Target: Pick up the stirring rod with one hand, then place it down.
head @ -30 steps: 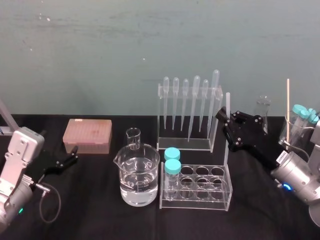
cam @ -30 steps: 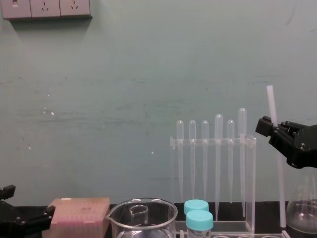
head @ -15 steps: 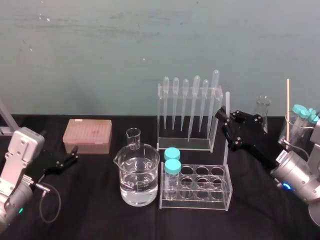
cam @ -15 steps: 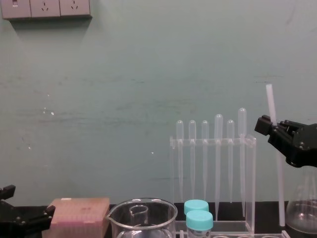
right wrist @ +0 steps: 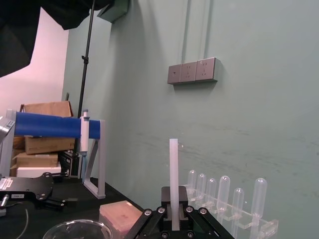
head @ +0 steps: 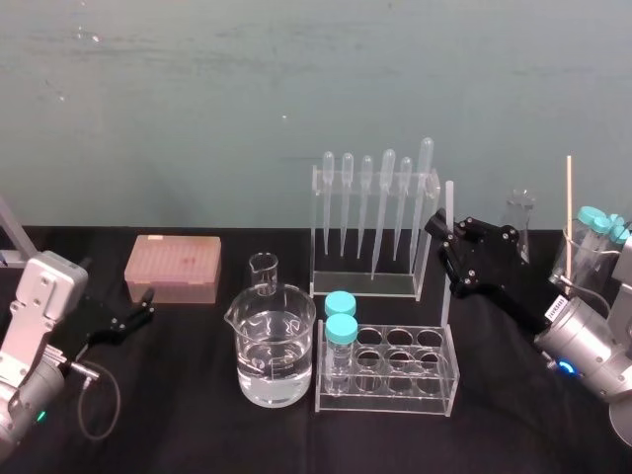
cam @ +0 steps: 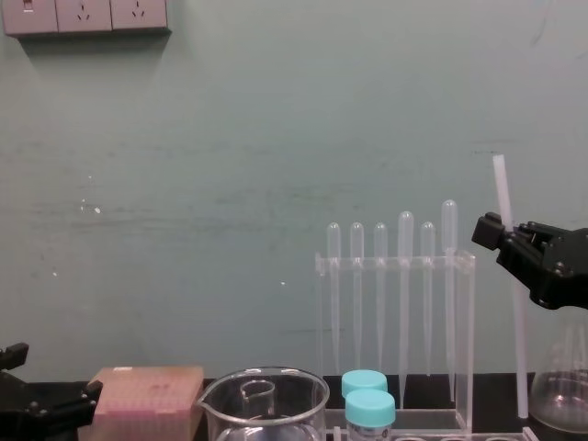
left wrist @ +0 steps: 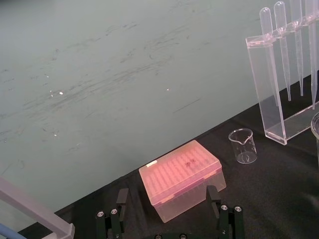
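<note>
Translucent-white stirring rod (cam: 503,197) had crept up a hair then steadied, upright and pinched in the right hand (cam: 507,241) with ends jutting above and below it, so only the set-down seemed left; the left hand (head: 146,306) idled spread, well apart

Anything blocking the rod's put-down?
Black right gripper grips the thin translucent-white stirring rod upright. Its lower end hangs by the clear acrylic tube rack's right end; nothing visibly directly underneath. Left gripper parked far left.
</note>
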